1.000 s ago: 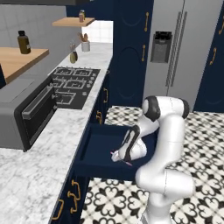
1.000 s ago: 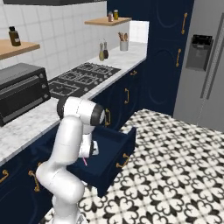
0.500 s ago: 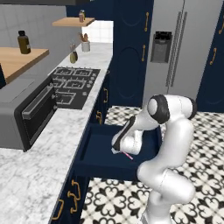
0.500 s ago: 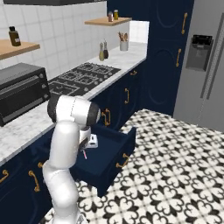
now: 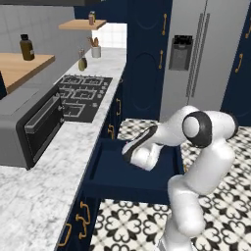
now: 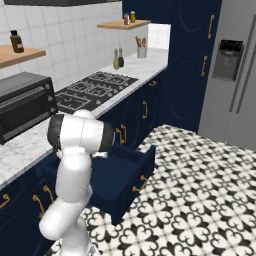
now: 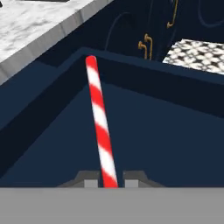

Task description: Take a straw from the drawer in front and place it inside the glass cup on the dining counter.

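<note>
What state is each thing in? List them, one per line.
Drawer: pulled open.
Straw: clamped between the fingers, pointing away from the hand over the drawer's inside.
Gripper: shut on the straw.
Fridge: doors closed.
Toaster oven: door closed.

straw (image 7: 99,131): smooth, slightly glossy, red-and-white candy stripes, plastic-like. drawer (image 5: 128,172): matt navy painted panels, smooth, darker blue inside. counter (image 5: 34,201): polished white-grey marbled stone, smooth. cabinet handles (image 5: 84,215): brushed gold metal. oven (image 5: 30,131): grey matt casing, dark glossy glass door. fridge (image 5: 206,54): brushed steel look, faint sheen. floor (image 6: 200,190): glossy black-and-white patterned tile. shelf (image 5: 24,66) at 10 o'clock: bare pale wood, matt.
</note>
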Motion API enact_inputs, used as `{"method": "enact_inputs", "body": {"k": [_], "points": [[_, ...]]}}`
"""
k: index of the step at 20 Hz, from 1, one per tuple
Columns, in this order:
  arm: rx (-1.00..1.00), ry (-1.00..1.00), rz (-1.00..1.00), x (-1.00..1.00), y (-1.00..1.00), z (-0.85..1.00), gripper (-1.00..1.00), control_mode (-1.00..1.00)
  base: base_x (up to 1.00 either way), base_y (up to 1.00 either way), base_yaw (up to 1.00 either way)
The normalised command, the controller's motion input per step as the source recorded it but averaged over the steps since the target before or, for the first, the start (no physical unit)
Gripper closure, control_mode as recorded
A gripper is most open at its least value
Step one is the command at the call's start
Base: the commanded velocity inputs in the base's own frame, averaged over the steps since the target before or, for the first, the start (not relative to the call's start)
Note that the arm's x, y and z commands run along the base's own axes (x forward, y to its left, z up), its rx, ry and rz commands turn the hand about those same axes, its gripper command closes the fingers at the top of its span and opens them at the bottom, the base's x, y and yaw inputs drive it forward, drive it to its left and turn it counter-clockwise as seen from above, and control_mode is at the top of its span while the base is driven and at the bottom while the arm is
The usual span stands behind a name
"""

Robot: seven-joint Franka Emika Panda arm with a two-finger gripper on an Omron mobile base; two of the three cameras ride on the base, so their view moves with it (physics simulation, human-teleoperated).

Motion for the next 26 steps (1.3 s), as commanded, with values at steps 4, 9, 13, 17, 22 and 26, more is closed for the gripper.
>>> {"method": "enact_inputs", "body": {"k": [4,9,13,17,22,26], "points": [[0.27,0.0,0.0,0.29,-0.66,1.0,1.0,-1.0,0.0,0.0,0.0],[0.12,-0.1,0.05,0.11,-0.68,1.0,1.0,-1.0,0.0,0.0,0.0],[-0.12,-0.37,0.16,-0.13,-0.52,1.0,1.0,-1.0,0.0,0.0,0.0],[-0.2,-0.36,0.23,-0.04,-0.47,1.0,1.0,-1.0,0.0,0.0,0.0],[-0.54,-0.36,0.26,-0.46,-0.22,0.71,1.0,-1.0,0.0,0.0,0.0],[-0.83,-0.31,0.18,-0.63,0.0,0.48,1.0,-1.0,0.0,0.0,0.0]]}}
